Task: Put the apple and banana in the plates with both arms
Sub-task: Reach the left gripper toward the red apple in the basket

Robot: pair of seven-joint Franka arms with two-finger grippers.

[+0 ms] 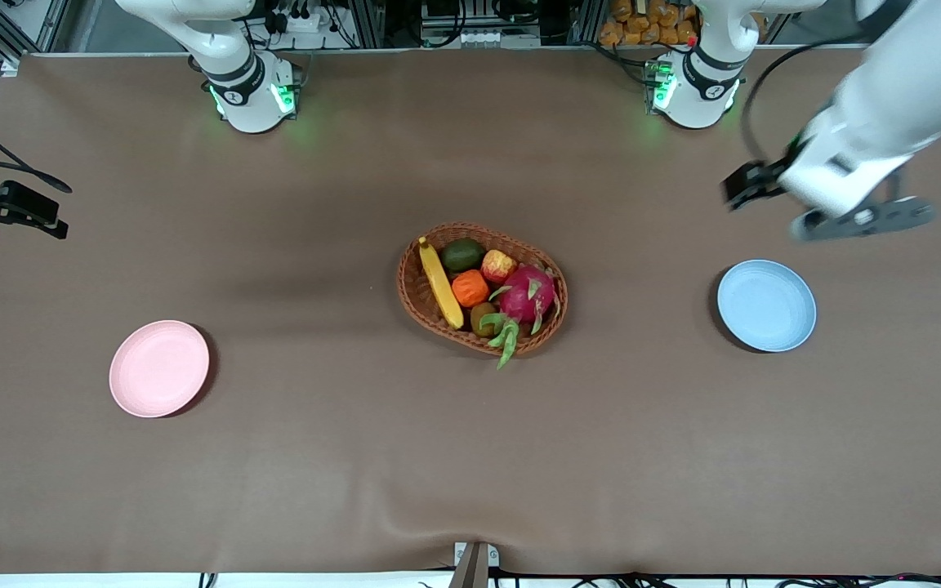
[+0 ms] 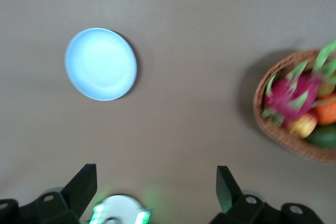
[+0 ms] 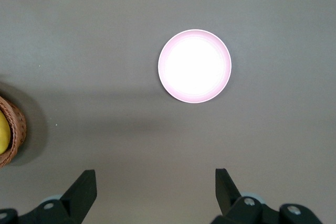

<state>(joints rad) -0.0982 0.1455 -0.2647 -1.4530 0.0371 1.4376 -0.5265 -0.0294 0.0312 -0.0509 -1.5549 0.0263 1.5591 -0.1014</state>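
The fingers [image 3: 84,190] of the right gripper [image 3: 152,192] are spread wide with nothing between them, high over bare cloth near the pink plate [image 1: 159,367]. At the centre, in the wicker basket [image 1: 416,299], the banana [image 1: 440,284] lies along the rim toward the right arm's end; it is judged light, firm and smooth, best pinched across its middle. The apple [image 1: 498,265], small, round and likely slippery, is wedged among other fruit. The left gripper [image 2: 157,192], fingers equally apart, is held above the table near the blue plate [image 1: 766,305].
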